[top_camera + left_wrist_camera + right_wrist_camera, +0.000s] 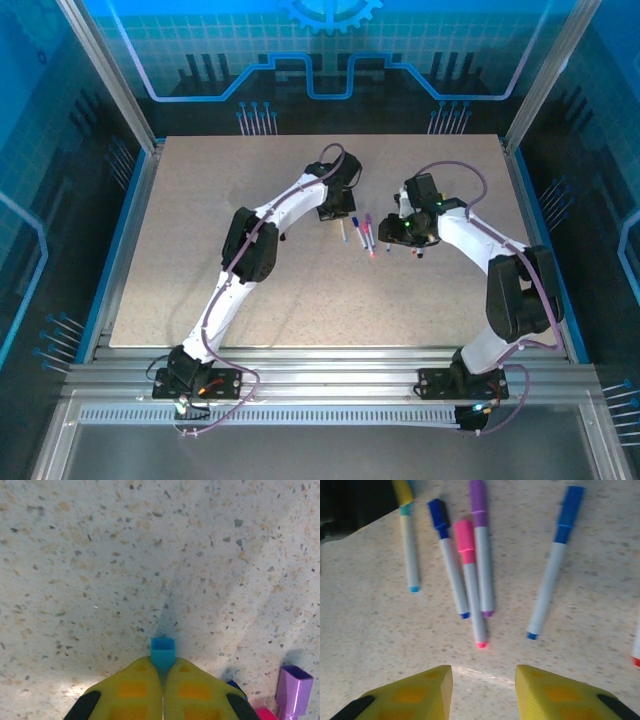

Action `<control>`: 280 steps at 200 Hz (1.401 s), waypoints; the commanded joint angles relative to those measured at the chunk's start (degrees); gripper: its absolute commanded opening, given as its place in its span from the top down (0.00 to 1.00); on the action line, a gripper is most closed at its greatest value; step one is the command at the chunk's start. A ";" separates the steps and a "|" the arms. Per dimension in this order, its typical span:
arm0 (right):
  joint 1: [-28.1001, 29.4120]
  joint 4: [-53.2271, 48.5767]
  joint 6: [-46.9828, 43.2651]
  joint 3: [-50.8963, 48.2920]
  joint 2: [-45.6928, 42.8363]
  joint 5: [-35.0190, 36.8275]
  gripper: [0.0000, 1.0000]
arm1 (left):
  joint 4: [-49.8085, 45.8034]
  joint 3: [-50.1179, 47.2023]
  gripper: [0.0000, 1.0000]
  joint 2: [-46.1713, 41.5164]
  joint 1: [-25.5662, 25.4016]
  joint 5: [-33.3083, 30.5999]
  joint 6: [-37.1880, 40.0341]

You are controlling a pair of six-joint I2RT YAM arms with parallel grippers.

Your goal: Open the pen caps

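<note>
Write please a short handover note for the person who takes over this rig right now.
Left gripper: shut on the light-blue cap of one pen.
Right gripper: open, empty, above the table.
Pens lying on the table, all capped: dark-blue cap, pink cap and purple cap close together; blue cap on a pen lying apart.
Done: no cap is off yet.
Left: pull off the light-blue cap, then the others.

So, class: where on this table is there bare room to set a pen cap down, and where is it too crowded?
Bare: the table between the left arm and the left edge; also the near strip between both arm bases. Crowded: the centre, where the pens lie.
</note>
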 commanded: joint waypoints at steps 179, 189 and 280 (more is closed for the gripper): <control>8.62 26.00 13.04 0.83 11.11 -20.88 0.56 | 8.20 -21.88 1.00 -22.74 0.51 12.81 2.10; 8.74 25.73 13.04 1.08 11.38 -20.60 0.56 | 8.45 -22.05 1.00 -22.86 0.29 13.20 2.14; 8.41 26.19 12.69 1.27 11.05 -21.03 1.00 | 7.15 -23.10 0.90 -23.83 0.16 10.86 2.17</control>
